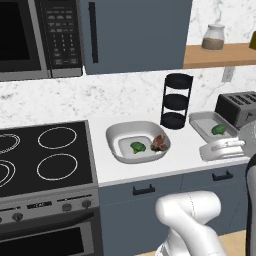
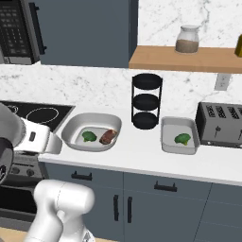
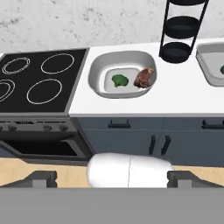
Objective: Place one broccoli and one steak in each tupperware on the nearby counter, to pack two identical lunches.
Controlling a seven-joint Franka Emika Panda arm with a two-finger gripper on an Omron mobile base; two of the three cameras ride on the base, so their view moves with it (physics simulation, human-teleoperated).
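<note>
**Large tupperware packed; small one holds broccoli only**

Landmark: black three-tier rack (image 2: pixel 146 101) on the counter (image 2: pixel 142 156). Left of rack: large tupperware (image 2: pixel 71 130) containing one broccoli (image 2: pixel 88 136) and, just beside it, one steak (image 2: pixel 108 136). Right of rack: small tupperware (image 2: pixel 178 124) containing a second broccoli (image 2: pixel 182 138). Gripper (image 3: pixel 112 177) wide apart, nothing between fingertips, well back from rack, over the floor before the cabinets.

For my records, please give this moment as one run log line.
jaws: open, empty | large tupperware: broccoli + steak | small tupperware: broccoli only | missing: second steak
</note>
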